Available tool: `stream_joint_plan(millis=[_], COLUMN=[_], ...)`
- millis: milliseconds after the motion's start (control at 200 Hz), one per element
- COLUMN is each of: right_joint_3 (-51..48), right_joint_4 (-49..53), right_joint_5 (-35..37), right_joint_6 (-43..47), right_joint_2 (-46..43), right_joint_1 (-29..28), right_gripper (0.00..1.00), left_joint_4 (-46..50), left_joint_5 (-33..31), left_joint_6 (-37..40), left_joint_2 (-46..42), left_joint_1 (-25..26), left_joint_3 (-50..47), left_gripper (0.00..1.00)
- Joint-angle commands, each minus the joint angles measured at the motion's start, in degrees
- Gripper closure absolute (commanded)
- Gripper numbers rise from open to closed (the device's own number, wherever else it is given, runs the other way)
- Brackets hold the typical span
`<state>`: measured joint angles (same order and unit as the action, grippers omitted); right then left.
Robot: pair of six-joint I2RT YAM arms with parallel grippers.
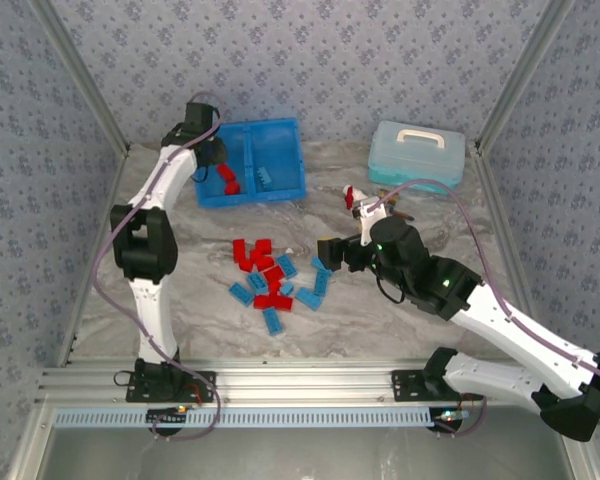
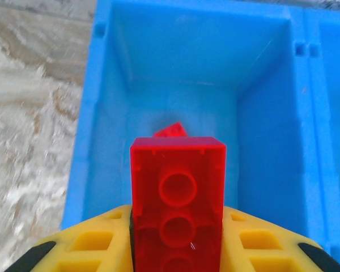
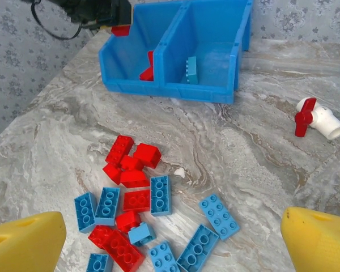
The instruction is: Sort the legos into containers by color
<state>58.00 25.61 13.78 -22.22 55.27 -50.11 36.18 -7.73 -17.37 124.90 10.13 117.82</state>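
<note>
- Drop-off in hand: a bright red rectangular plastic brick (image 2: pixel 177 187) is clamped by the left gripper (image 2: pixel 177 241) over the left compartment (image 2: pixel 102 141) of the bright blue plastic bin (image 1: pixel 280 192).
- The right gripper (image 1: pixel 327 251) is held wide and empty above the loose red and light blue bricks (image 3: pixel 141 204).
- Next: the brick is to be released there.

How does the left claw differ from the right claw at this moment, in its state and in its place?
The left claw is shut on a red lego; the right claw is open and holds nothing. The left claw is over the left compartment of the blue bin, where another red lego lies; the right claw faces the loose legos on the table. Both have yellow fingers.
</note>
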Motion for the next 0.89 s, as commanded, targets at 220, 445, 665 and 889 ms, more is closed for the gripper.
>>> stream_joint_plan(millis=[220, 445, 665, 889], right_joint_3=[0.28, -0.55, -0.57, 0.35], right_joint_4=[2.02, 1.23, 2.37, 4.6], right_joint_5=[2.19, 2.63, 1.98, 0.02], right_joint_6=[-1.65, -1.08, 2.68, 4.37], right_joint_2=[-0.1, 2.22, 11.88, 27.29], right_joint_1=[-1.31, -1.3, -1.05, 0.45], right_gripper=[0.0, 0.0, 0.0, 0.0], left_joint_4=[11.36, 1.25, -8.23, 4.97], left_joint_5=[3.04, 8.07, 9.47, 11.37], left_joint_6=[1.91, -2.03, -4.12, 4.02], left_joint_2=[6.74, -14.41, -47.31, -65.89], left_joint_1=[0.36, 1.78, 8.95, 14.69], left_joint_3=[16.95, -3.52, -36.85, -47.84], left_gripper=[0.46, 0.43, 0.34, 0.2])
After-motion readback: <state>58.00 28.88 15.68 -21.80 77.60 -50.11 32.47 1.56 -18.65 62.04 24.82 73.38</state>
